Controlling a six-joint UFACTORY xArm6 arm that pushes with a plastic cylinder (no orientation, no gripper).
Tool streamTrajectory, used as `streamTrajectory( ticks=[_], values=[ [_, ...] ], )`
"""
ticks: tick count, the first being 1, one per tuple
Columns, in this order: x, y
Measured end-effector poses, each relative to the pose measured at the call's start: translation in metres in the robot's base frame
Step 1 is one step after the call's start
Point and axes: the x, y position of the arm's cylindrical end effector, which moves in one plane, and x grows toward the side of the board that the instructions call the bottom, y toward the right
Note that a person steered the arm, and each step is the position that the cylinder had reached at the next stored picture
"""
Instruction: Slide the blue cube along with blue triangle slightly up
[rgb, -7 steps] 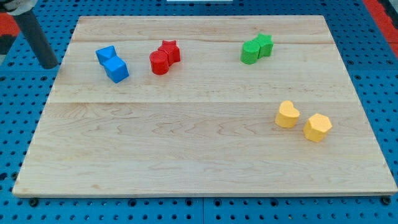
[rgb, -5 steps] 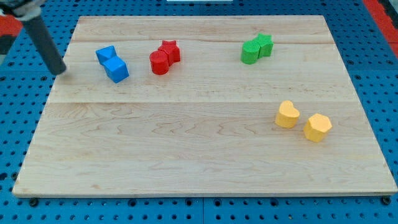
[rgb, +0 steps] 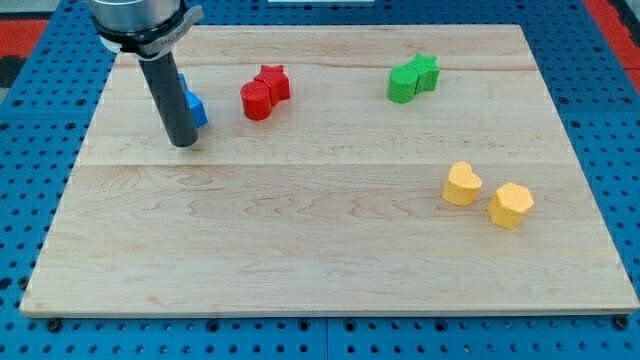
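My dark rod stands at the board's upper left, and my tip (rgb: 184, 141) rests on the wood just below the blue blocks. The rod hides most of them. Only part of the blue cube (rgb: 195, 108) and, above it, a bit of the blue triangle show at the rod's right side. The blue triangle is mostly hidden behind the rod.
A red cylinder (rgb: 256, 101) touches a red star (rgb: 272, 81) right of the blue blocks. A green block (rgb: 403, 84) and a green star (rgb: 425, 70) sit together at the upper right. A yellow heart (rgb: 462, 185) and a yellow hexagon (rgb: 511, 204) lie at the right.
The rod has moved from the board's left edge rightward onto the board, and now stands in front of the blue blocks with its tip just below them. No block has visibly moved.
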Motion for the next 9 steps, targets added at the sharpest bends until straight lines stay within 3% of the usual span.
streamTrajectory(
  ticks=[2, 4, 9],
  values=[
    [-0.018, 0.014],
    [-0.021, -0.013],
    [-0.049, -0.018]
  ],
)
